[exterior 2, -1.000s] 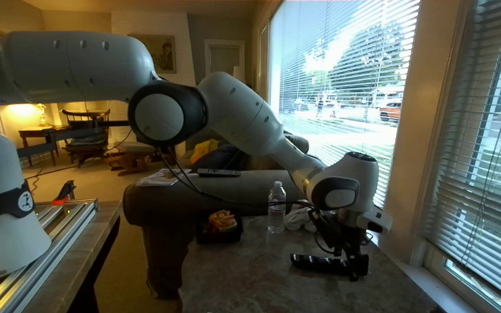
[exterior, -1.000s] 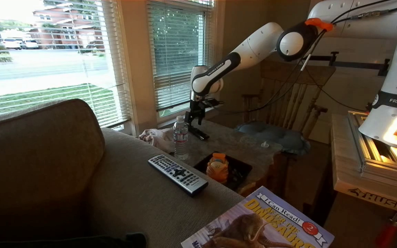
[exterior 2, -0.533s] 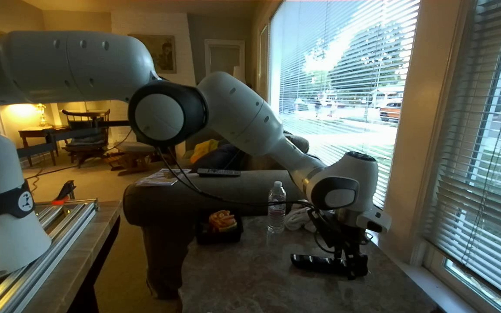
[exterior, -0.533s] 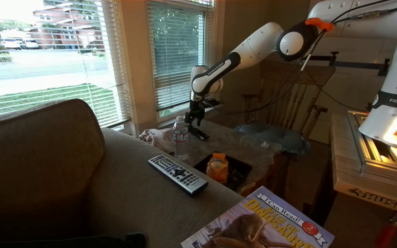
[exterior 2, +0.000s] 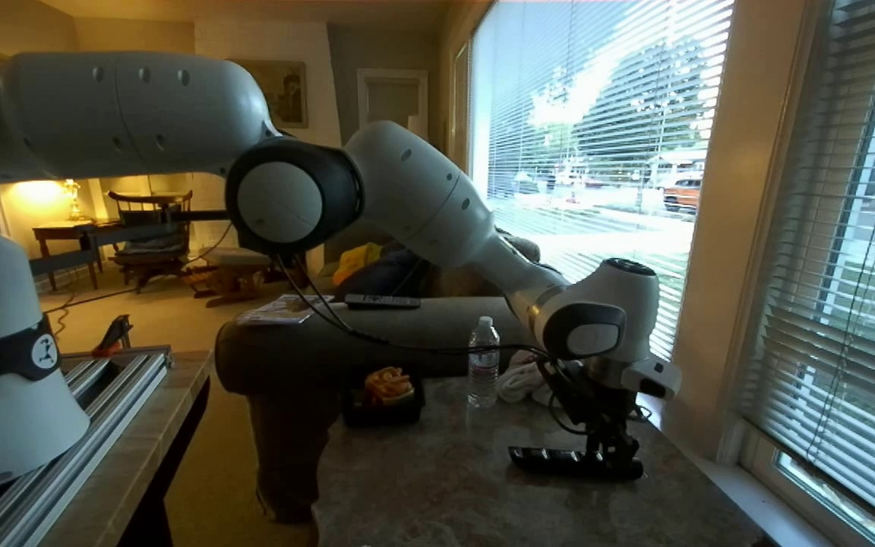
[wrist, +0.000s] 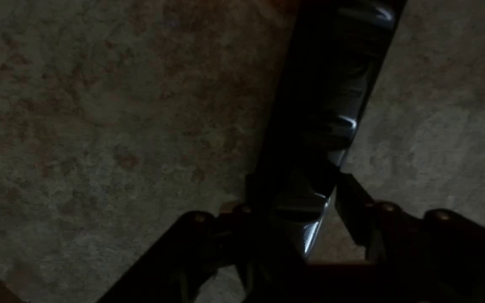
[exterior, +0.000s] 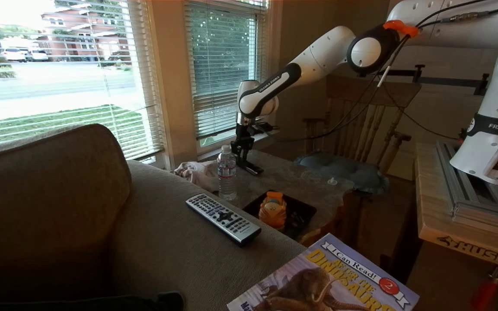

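The long, ridged black object (wrist: 326,101) lay on the surface (wrist: 120,126), apart from the upright bottle (exterior 2: 483,380). Your fingers (wrist: 352,202) stood spread, straddling one end, with no clamping evident. Glossy, it was judged stiff, light and rather slippery, hard to crush; its parallel long sides, nearer mid-length, probably offered you the steadiest, least tilting hold.

This is a home's living room. An upholstered seat (exterior: 145,233) bears a remote (exterior: 223,219) and children's book (exterior: 327,278). A lamp (exterior 2: 73,202) glows

A remote control (exterior: 223,219) and a book (exterior: 324,278) lie on the armrest (exterior: 167,242).
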Available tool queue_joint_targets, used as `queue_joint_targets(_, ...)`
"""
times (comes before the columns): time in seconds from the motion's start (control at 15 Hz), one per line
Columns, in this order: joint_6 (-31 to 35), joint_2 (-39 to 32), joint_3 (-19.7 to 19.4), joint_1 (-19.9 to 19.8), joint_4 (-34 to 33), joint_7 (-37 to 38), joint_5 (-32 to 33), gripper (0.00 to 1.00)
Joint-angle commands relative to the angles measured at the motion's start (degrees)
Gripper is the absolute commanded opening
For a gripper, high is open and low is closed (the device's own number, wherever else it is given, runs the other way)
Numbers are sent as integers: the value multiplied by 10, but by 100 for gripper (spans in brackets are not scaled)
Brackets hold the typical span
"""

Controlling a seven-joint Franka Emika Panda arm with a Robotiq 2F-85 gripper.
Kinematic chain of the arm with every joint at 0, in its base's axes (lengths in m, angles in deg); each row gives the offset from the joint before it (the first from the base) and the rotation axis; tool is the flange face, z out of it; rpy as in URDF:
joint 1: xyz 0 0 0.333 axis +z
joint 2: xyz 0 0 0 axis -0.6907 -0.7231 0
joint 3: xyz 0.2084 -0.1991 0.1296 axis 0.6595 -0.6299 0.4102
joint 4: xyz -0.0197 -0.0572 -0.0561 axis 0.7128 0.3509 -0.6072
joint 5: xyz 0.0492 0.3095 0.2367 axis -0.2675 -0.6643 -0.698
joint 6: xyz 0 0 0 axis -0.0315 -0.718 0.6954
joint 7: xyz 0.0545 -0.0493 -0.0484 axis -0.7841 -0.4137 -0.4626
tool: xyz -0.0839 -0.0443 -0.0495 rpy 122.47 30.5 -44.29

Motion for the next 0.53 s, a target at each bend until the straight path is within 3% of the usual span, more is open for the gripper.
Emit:
queue_joint_targets(0.0,-6,-15,2,-3,-16,-14,0,22)
queue_joint_targets(0.2,-16,-16,4,-4,-28,-14,-1,18)
queue_joint_targets(0.33,-23,-25,3,-4,-53,-15,1,9)
queue_joint_targets(0.4,-10,-8,2,-4,-27,-17,1,1)
queue_joint_targets(0.47,-11,-11,2,-4,-32,-19,1,0)
